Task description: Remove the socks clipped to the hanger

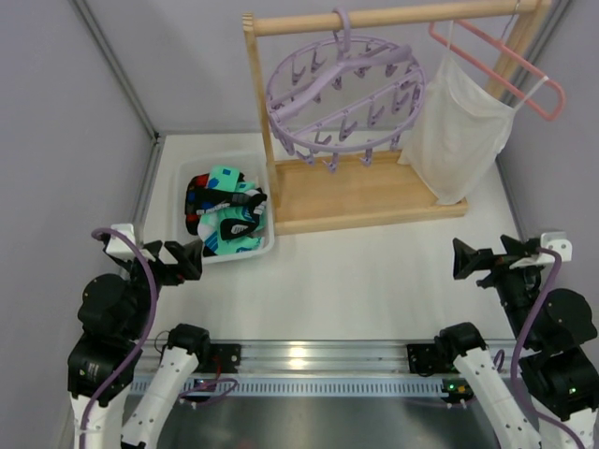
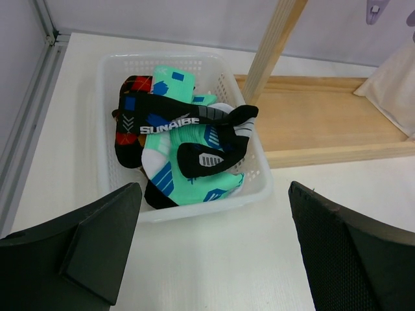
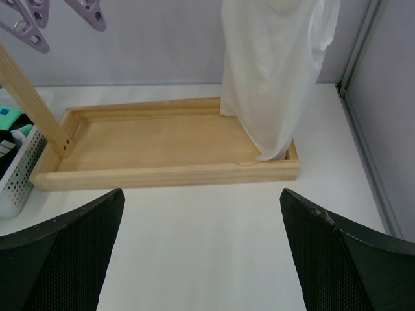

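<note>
The lavender ring hanger (image 1: 342, 92) hangs by its hook from the wooden rack's top bar, its clip pegs dangling with no fabric showing in them. Several socks (image 1: 225, 214) (image 2: 188, 152), mint-teal, black with blue marks and red-dark argyle, lie piled in a white basket (image 1: 186, 178) (image 2: 259, 188) left of the rack. My left gripper (image 1: 185, 261) (image 2: 214, 249) stands open just in front of the basket, nothing between its fingers. Low at the right, my right gripper (image 1: 474, 259) (image 3: 201, 253) is open over bare table, facing the rack's tray.
The wooden rack (image 1: 360, 192) (image 3: 162, 139) has a tray base and an upright post (image 2: 272, 48). A white mesh bag (image 1: 459, 126) (image 3: 272, 71) hangs on a pink wire hanger (image 1: 505, 65) at the right. Grey walls enclose both sides.
</note>
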